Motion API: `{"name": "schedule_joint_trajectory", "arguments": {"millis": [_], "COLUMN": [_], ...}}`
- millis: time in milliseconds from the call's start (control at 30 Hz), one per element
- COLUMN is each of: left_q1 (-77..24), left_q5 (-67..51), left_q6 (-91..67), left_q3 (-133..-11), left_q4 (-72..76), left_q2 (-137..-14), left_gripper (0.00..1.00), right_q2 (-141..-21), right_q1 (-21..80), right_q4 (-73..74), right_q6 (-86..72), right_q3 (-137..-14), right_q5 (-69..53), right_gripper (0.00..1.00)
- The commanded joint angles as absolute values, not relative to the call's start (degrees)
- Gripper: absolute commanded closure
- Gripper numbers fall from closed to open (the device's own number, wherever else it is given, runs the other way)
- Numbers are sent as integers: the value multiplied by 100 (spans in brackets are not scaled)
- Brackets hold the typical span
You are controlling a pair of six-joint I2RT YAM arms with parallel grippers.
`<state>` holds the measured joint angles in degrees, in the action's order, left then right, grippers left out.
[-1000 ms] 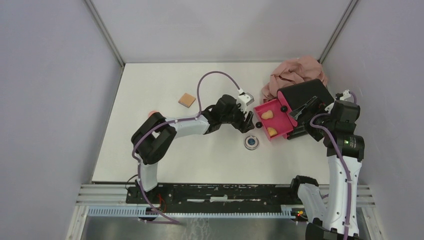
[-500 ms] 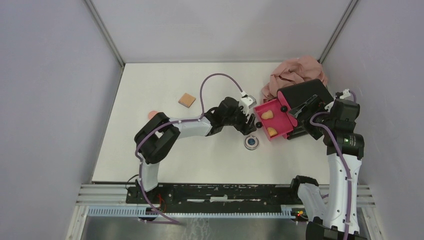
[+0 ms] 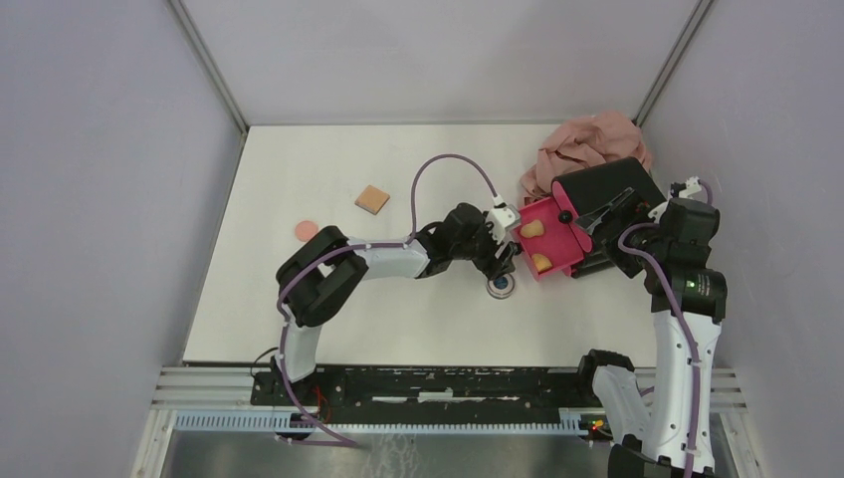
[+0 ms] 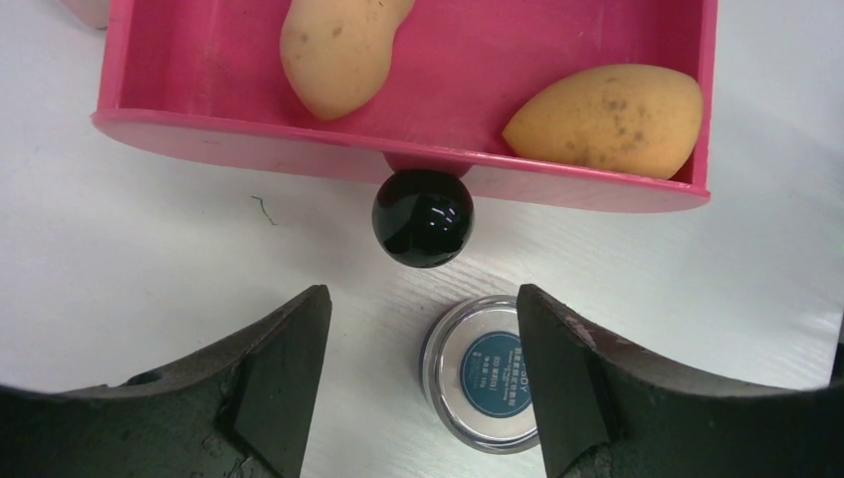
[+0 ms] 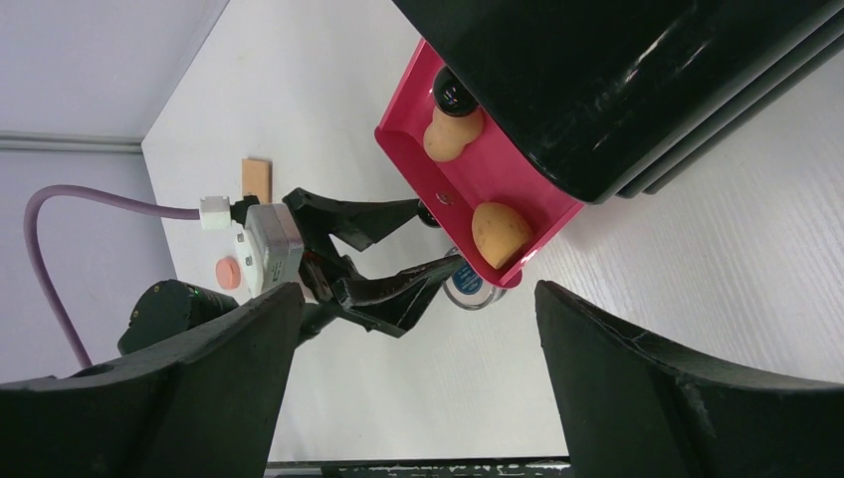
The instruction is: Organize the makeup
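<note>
Two orange teardrop sponges (image 3: 532, 228) (image 3: 541, 262) lie in the open magenta drawer (image 4: 398, 157); they also show in the left wrist view (image 4: 338, 50) (image 4: 607, 119). The round silver compact (image 3: 501, 285) sits on the table just in front of the drawer's black knob (image 4: 423, 217). My left gripper (image 4: 423, 388) is open and empty above the compact (image 4: 488, 373), which lies between the fingers, close to the right one. The tan square pad (image 3: 372, 199) and the round salmon puff (image 3: 307, 230) lie at the left. My right gripper (image 5: 416, 299) is open and empty beside the box. The vial is not seen.
The black box (image 3: 607, 184) stands at the right with its magenta drawer pulled out to the left. The pinkish-beige cloth (image 3: 587, 144) is bunched behind it in the far right corner. Grey walls enclose the white table (image 3: 398, 319).
My left gripper has moved right and nearer, from left of the drawer to over the compact. Its arm now leaves the salmon puff uncovered. The right arm has not moved.
</note>
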<state>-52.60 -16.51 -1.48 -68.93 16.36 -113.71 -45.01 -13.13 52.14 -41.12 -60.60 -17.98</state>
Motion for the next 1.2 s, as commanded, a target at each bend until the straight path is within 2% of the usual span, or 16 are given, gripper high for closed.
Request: {"name": "schedule_joint_trajectory", "arguments": {"millis": [0, 533, 800, 1167], "left_q1": [-5271, -5330, -5384, -5467], "left_q5": [-1584, -1681, -1513, -1551], "left_q6": [313, 23, -592, -928], "left_q3": [-6948, -8099, -8218, -9357], "left_q4": [1986, 1835, 2646, 2833], "left_q2": [-11394, -11865, -12108, -12951], "left_gripper": [24, 38, 39, 38], "right_q2": [-4438, -4447, -4447, -4458], "right_q1": [-1286, -1289, -1284, -1281], "right_q4": [5112, 5062, 5039, 5332], "right_q6": [-4111, -4082, -4090, -3839], "right_q3": [-6271, -6198, -6230, -6416], "right_q5": [-1823, -1926, -2032, -2035], "right_gripper": [6, 6, 6, 6]}}
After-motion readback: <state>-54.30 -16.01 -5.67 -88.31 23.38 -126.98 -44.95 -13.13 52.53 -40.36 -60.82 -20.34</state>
